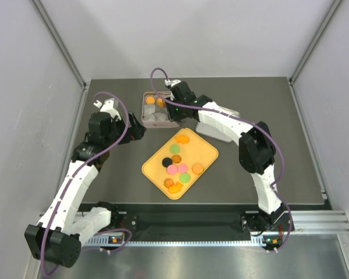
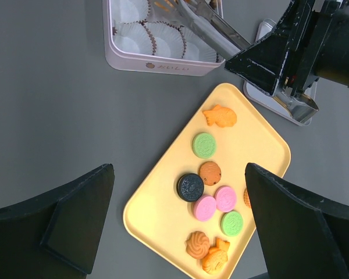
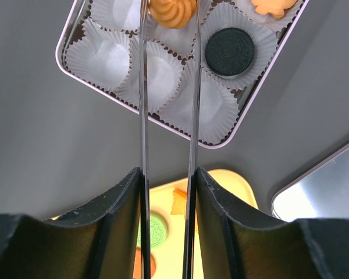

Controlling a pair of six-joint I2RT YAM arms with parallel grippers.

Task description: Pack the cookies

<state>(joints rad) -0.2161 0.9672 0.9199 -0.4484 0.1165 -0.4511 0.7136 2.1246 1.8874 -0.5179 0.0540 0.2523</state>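
Note:
Several cookies (image 1: pixel 177 168) lie on a yellow tray (image 1: pixel 206 152): green, pink, black and orange ones (image 2: pixel 205 145). My left gripper (image 2: pixel 175 170) is open and empty above the bare table, left of the tin. My right gripper (image 3: pixel 167 174) is shut on metal tongs (image 3: pixel 142 116) that reach over the pink tin (image 3: pixel 221 145). An orange swirl cookie (image 3: pixel 173 11) sits between the tong tips over the tin's white paper cups; I cannot tell whether it is pinched. A black cookie (image 3: pixel 229 51) and an orange one (image 3: pixel 273 6) lie in cups.
The tin (image 1: pixel 145 119) stands beyond the tray at the back of the dark table. Its silver lid (image 2: pixel 279 99) lies right of it, under my right arm. Grey walls close in left, right and back.

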